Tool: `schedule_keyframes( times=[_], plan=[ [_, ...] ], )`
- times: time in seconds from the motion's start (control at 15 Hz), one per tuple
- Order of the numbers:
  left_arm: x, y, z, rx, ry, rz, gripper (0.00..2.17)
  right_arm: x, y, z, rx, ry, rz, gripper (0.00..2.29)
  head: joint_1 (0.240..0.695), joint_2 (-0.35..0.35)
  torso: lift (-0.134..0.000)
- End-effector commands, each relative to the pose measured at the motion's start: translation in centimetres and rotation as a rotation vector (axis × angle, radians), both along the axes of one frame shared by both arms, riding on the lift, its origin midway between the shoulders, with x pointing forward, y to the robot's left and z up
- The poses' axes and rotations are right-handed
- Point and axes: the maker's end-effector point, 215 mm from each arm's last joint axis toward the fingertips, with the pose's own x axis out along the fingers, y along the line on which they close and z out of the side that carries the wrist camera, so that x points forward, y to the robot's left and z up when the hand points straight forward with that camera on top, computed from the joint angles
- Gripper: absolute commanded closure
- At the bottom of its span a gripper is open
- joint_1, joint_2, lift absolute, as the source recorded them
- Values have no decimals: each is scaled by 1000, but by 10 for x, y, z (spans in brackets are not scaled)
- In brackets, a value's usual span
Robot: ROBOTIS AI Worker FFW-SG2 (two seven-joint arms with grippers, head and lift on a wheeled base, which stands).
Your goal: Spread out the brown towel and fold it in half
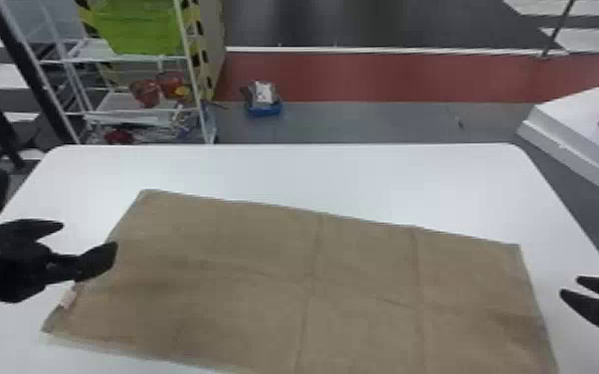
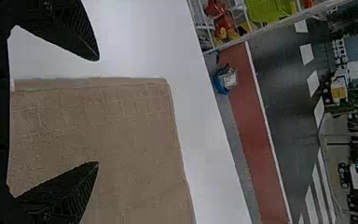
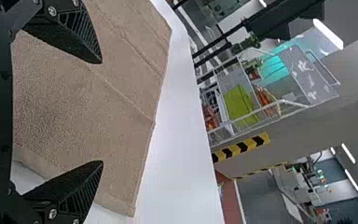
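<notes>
Brown cloth towel (image 1: 244, 258) lies flat, so black left gripper (image 1: 89, 236) at its nine o'clock and black right gripper (image 1: 569, 286) at three, fingers apart, should lift it evenly.

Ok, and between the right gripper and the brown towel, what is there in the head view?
In the head view, a bare strip of the white table lies between the right gripper and the near side edge of the brown towel.
</notes>
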Motion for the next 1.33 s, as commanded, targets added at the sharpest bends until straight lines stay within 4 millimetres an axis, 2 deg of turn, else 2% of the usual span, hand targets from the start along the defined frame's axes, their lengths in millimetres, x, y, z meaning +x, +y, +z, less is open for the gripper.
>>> schedule_keyframes(
  times=[0.0,0.07,0.2,0.4,0.73,1.07,1.2,1.27],
  plan=[
    [30,-22,12,-49,-20,-25,117,11,-9,-6,16,86,-91,130,695,-32,-134],
    [44,-33,16,-58,-25,-49,147,20,-14,-3,21,106,-122,127,695,-47,-134],
    [68,-47,12,-83,-5,-86,194,30,-31,-9,-11,144,-190,127,695,-79,-134],
    [89,-47,-2,-84,35,-87,205,50,-51,-4,-17,183,-243,124,695,-132,-134],
    [131,-60,-11,-71,77,-125,208,80,-62,-4,-17,216,-280,124,695,-153,-134],
    [179,-71,-21,19,111,-218,269,88,-78,-5,-48,229,-323,130,695,-169,-134],
    [189,-72,-33,47,142,-262,272,88,-83,-6,-51,233,-336,130,695,-174,-134],
    [192,-66,-38,64,164,-269,272,87,-86,-6,-51,233,-341,130,695,-176,-134]
  ],
)
